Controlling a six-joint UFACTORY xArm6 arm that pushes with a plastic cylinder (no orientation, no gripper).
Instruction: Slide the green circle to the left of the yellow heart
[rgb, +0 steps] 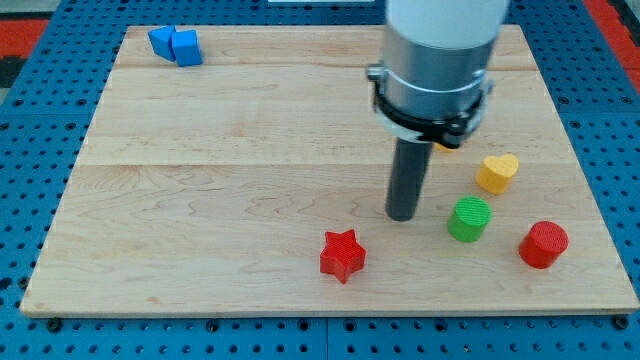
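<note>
The green circle is a round green block on the wooden board, at the view's lower right. The yellow heart lies just above it and slightly to its right. My tip rests on the board to the left of the green circle, a short gap away, not touching it. The rod rises into the large grey arm body above. A small orange-yellow piece shows just under the arm body, mostly hidden.
A red circle sits right of the green circle near the board's right edge. A red star lies below and left of my tip. Two blue blocks sit at the top left corner. The wooden board lies on a blue pegboard.
</note>
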